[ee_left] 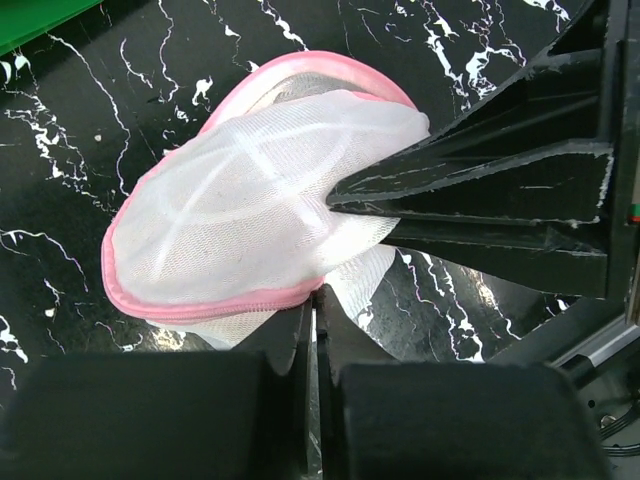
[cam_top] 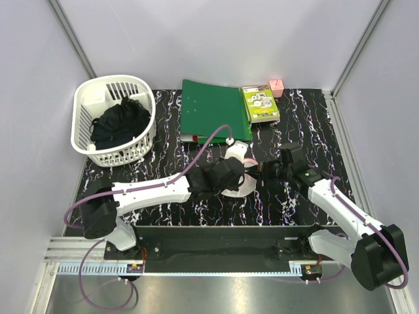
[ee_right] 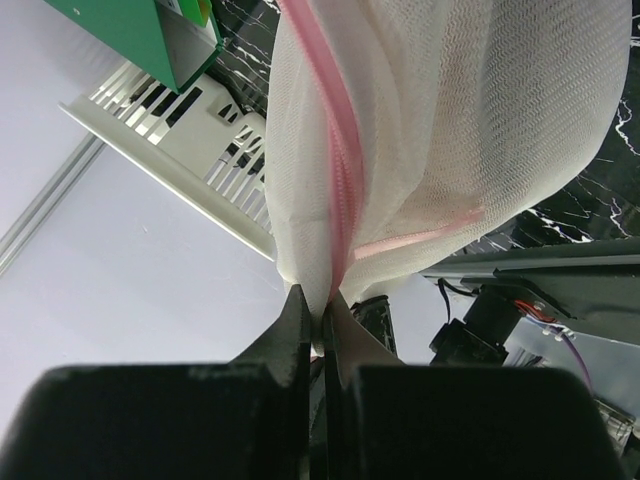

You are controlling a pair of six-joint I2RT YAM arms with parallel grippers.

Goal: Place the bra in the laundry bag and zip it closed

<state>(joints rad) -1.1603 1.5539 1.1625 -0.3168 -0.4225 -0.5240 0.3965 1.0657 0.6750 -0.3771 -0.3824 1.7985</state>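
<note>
The round white mesh laundry bag [ee_left: 250,220] with pink zip trim was held up above the black marbled table [cam_top: 167,131], its mesh pinched in the right gripper [ee_right: 318,320]; the left gripper [ee_left: 312,330] sat closed at the rim, the bra unseen; zipping wanted steady counter-tension, following the rim's curve.

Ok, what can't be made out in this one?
- Bra: not seen in any view; the bag's mesh blurs its contents in the left wrist view.
- Zip pull: left wrist view, hidden where the left gripper meets the pink trim; whether it pinches anything is unclear.
- How far the zip is closed: left arm covers the bag in the top view; right wrist frame edge cuts it off.
</note>
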